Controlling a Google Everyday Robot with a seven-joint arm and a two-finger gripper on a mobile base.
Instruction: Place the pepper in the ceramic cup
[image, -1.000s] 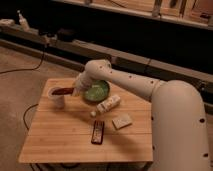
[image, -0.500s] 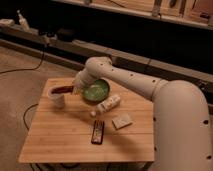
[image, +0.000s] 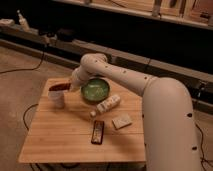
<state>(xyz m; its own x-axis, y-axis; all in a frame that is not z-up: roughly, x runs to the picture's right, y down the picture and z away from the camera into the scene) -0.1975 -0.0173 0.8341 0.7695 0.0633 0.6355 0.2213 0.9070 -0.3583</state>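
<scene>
The ceramic cup (image: 56, 99) is a small white cylinder standing near the back left corner of the wooden table (image: 60, 140). The pepper (image: 58, 87), dark red and slim, lies roughly level right over the cup's mouth. My gripper (image: 67, 86) reaches in from the right at the end of the white arm (image: 120, 75) and is opening at the pepper's right end. The cup's inside is hidden by the pepper.
A round green bowl (image: 95, 90) sits just right of the gripper. In front of it lie a white bottle (image: 108, 104) on its side, a dark bar with red markings (image: 98, 132) and a small pale block (image: 121, 121). Cables run on the floor at left.
Almost nothing has moved, but the gripper has begun to open. The gripper and the pepper stay over the cup, shifted only very slightly.
</scene>
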